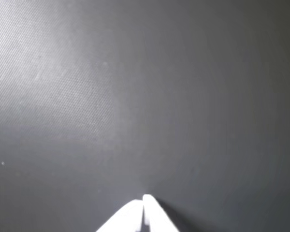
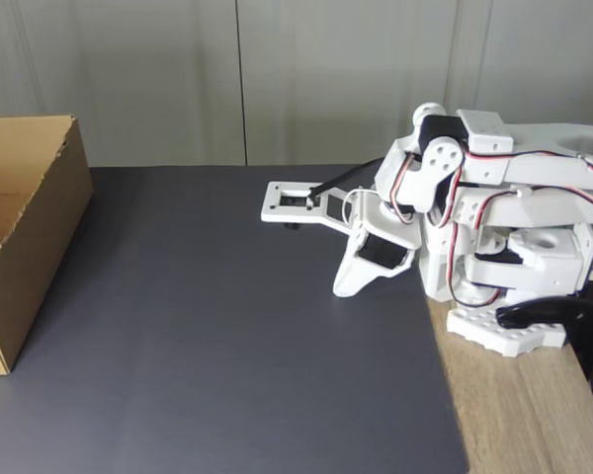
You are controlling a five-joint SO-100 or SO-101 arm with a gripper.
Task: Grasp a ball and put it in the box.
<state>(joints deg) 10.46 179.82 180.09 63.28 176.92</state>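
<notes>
The brown cardboard box (image 2: 35,232) stands open-topped at the left edge of the fixed view, on the dark mat. The ball is out of view. My white arm is folded at the right side of the table, far from the box. Its gripper (image 2: 346,288) points nearly level over the mat with its tip close to the surface. In the wrist view the two white fingertips of the gripper (image 1: 145,199) meet at the bottom centre, shut with nothing between them, over bare dark mat.
A dark grey mat (image 2: 217,346) covers most of the table. A strip of bare wood (image 2: 519,415) shows at the right, where the arm's base (image 2: 504,331) is clamped. A pale wall runs behind the table.
</notes>
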